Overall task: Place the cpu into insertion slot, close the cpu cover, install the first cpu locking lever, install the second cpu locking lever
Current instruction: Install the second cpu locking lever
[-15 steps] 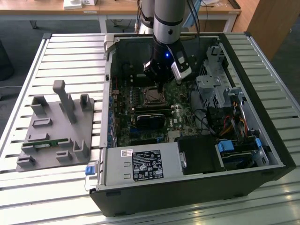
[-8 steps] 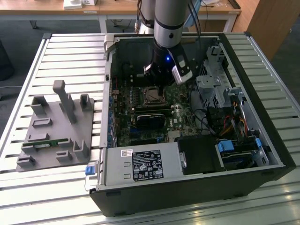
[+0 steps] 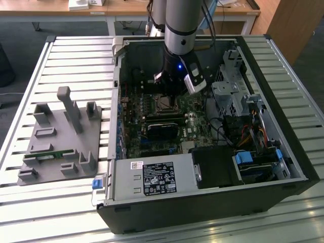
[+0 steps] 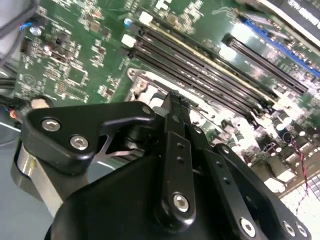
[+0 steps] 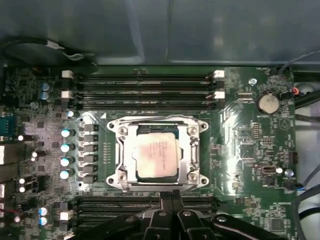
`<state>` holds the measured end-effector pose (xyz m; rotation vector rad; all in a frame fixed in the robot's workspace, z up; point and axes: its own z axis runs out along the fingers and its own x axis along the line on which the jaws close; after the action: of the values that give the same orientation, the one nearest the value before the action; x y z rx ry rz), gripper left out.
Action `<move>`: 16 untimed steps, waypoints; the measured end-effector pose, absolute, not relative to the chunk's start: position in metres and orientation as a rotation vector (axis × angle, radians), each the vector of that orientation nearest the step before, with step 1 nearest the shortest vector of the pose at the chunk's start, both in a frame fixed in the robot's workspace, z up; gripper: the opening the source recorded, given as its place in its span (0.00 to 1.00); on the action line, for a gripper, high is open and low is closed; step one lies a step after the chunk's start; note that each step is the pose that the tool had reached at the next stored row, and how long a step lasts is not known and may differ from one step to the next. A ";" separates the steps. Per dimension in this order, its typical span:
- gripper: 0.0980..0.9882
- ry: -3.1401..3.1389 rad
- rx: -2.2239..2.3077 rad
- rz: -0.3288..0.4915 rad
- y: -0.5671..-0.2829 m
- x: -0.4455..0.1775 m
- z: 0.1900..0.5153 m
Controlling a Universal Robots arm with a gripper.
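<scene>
In the first wrist view the cpu (image 5: 156, 157), a square chip with a dull silver top, lies flat in the insertion slot (image 5: 114, 150). The silver cpu cover (image 5: 189, 150) lies down over it, its window framing the chip. A thin wire lever (image 5: 155, 118) runs along the socket's far edge. My gripper (image 5: 172, 196) hangs just off the socket's near edge, its two black fingers pressed together with nothing between them. The second wrist view shows the same fingers (image 4: 176, 107) together above the socket's corner (image 4: 142, 85). In the exterior view the gripper (image 3: 169, 95) stands low over the socket (image 3: 165, 105) inside the computer case.
Long black memory slots (image 5: 142, 82) flank the socket on both sides. A black card (image 3: 162, 129) lies just in front of it, and drive cages and cables (image 3: 233, 96) fill the exterior view's right. A grey fixture block (image 3: 61, 142) sits on the slatted table outside the case wall (image 3: 117, 101).
</scene>
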<state>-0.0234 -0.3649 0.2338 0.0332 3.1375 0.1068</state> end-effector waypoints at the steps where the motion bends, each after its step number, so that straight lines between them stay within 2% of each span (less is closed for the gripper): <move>1: 0.01 3.137 0.033 0.107 -0.365 -0.026 0.234; 16: 0.01 3.137 0.034 0.108 -0.371 -0.046 0.233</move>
<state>-0.0459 -0.3708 0.2327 0.0343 3.1374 0.1078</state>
